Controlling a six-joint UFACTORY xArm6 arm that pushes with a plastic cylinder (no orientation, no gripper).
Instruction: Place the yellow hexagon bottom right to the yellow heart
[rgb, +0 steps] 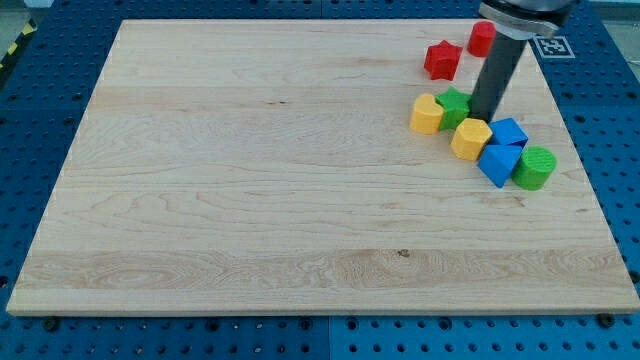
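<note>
The yellow hexagon (470, 139) lies at the board's right side, below and to the right of the yellow heart (427, 115). A green star block (455, 104) sits between them, touching the heart's upper right. My tip (483, 118) is just right of the green block and right above the hexagon's top edge, close to or touching it. The dark rod rises from the tip toward the view's top right.
A blue block (509, 131) and a second blue block (498, 164) crowd the hexagon's right side, with a green cylinder (535, 168) beyond them. A red star (442, 60) and a red cylinder (482, 38) lie near the board's top edge.
</note>
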